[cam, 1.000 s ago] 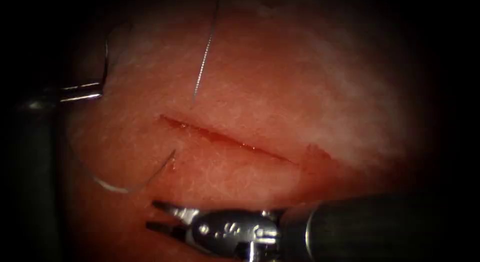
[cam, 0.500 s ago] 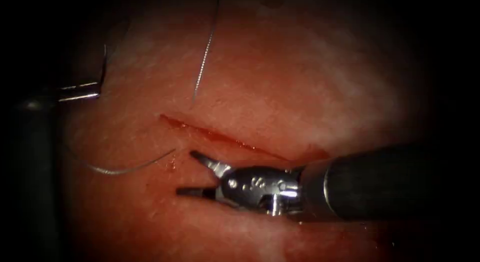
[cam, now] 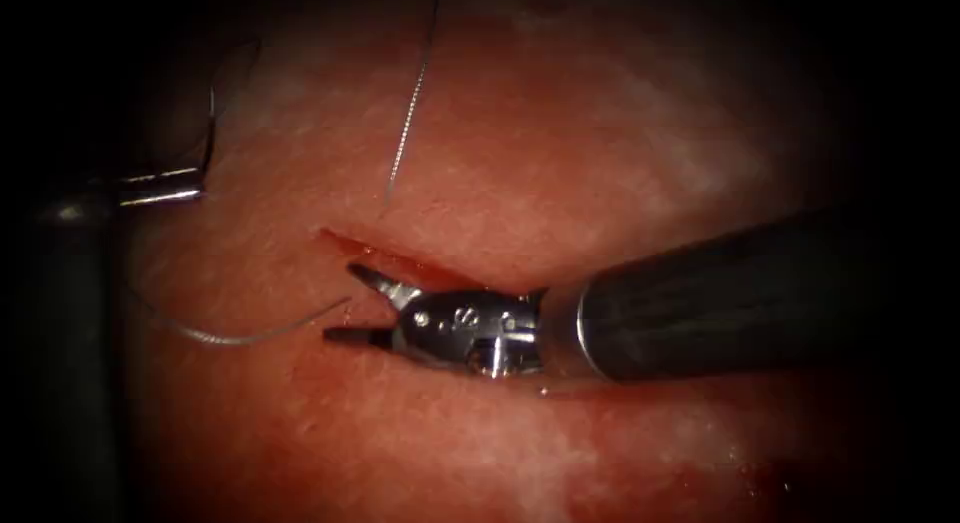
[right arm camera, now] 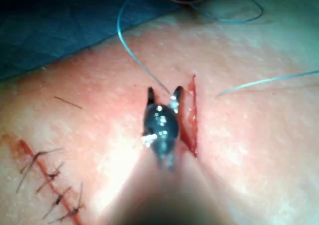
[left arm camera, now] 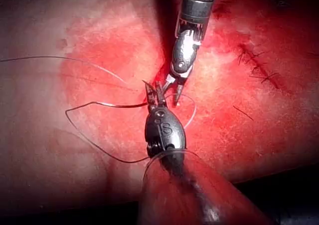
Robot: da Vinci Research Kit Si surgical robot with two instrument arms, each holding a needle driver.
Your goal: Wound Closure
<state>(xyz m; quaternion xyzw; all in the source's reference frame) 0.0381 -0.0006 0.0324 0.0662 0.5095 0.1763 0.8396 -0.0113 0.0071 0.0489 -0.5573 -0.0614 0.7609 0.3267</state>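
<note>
Gripping the thin curved needle [cam: 212, 123] with left tool [cam: 160, 186] clamped; right tool [cam: 352, 305] spread, empty, over glistening cut [cam: 400, 265].

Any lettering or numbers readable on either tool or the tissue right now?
"S": on the head of the left tool; a stroke before it is unclear.
Engraved marks on the head of the right tool: too small to read.
Nothing written on the tissue.
The left tool holds what looks like the needle, out of the tissue. The right tool's fingers are open and hold nothing, at the left end of the cut.
</note>
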